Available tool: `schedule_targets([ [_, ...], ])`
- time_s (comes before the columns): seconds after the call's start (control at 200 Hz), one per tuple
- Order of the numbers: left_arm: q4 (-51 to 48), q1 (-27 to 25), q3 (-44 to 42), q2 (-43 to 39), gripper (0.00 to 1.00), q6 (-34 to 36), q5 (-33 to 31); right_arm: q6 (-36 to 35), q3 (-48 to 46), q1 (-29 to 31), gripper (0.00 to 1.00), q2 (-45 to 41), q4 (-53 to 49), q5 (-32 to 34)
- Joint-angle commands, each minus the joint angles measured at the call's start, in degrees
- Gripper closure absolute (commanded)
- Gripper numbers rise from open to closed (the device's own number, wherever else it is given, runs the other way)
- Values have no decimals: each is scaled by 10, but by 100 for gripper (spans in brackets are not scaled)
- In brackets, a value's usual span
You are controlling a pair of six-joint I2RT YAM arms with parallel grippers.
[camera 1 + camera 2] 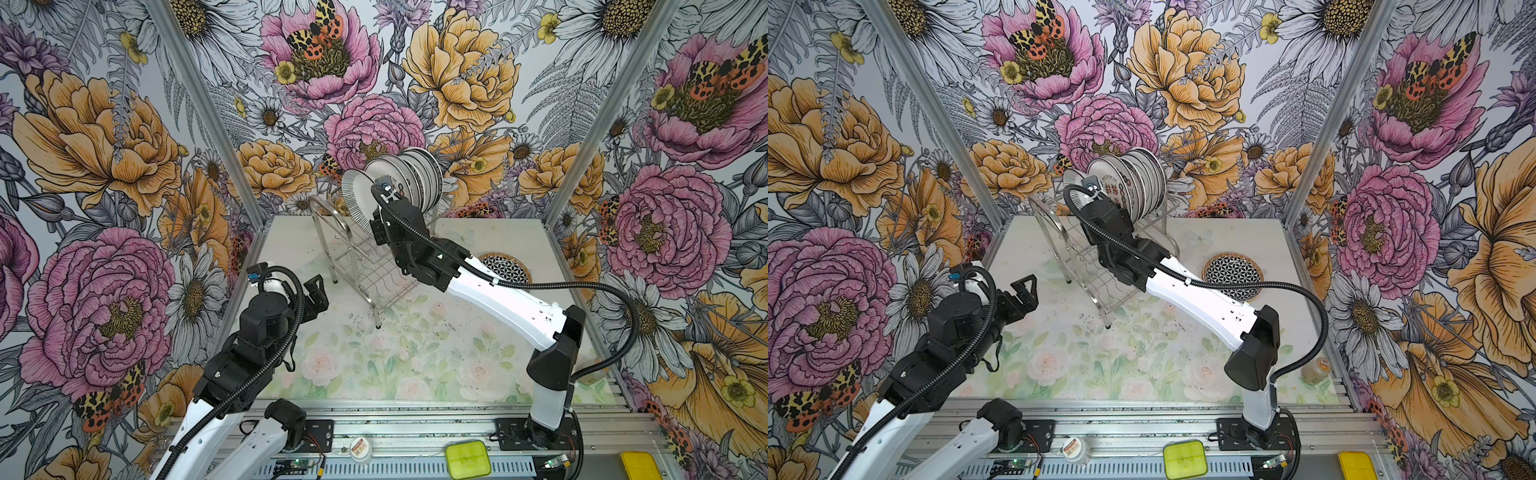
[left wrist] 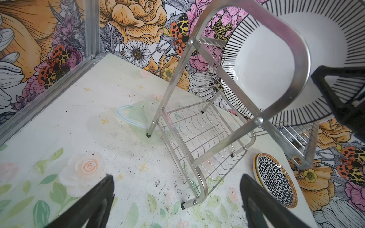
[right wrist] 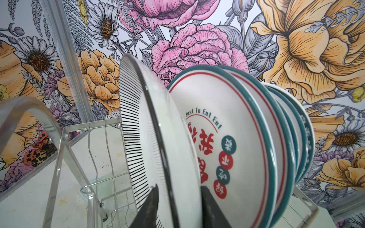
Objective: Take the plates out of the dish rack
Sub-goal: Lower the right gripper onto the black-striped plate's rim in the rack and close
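While my right claw (image 3: 178,187) is straddling the black-striped white ceramic plate (image 3: 142,138) (clamped? cannot tell), a loose pinch is risking knocking the teal-rimmed plate (image 3: 227,118) just beyond.

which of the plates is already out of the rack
The black lattice plate with the orange rim: it lies flat on the table beside the dish rack, while the other plates stand on edge in its upper tier.

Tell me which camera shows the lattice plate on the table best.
Left wrist view: the lattice plate shows close, nearly whole. In both top views the right arm covers part. The right wrist view misses it.
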Motion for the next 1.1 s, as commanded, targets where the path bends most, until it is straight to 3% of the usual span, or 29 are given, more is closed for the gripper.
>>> schedule_targets([
  [0.0, -1, 15, -7, 8, 1, -2, 35, -1, 18, 3, 68, 18, 7, -20],
  [0.28, 1, 27, -10, 14, 1, 3, 42, -7, 21, 1, 83, 25, 8, -12],
  [0.465, 8, 29, -16, 21, 1, 3, 47, -21, 22, 4, 86, 33, 19, 7],
  [0.62, 15, 30, -20, 33, 1, -2, 44, -31, 22, 5, 100, 33, 27, 5],
  [0.836, 18, 36, -22, 41, 1, -5, 37, -44, 22, 9, 100, 24, 46, 6],
  [1.096, 22, 85, -31, 51, 1, -28, 116, -70, 19, 15, 100, 10, 88, 28],
])
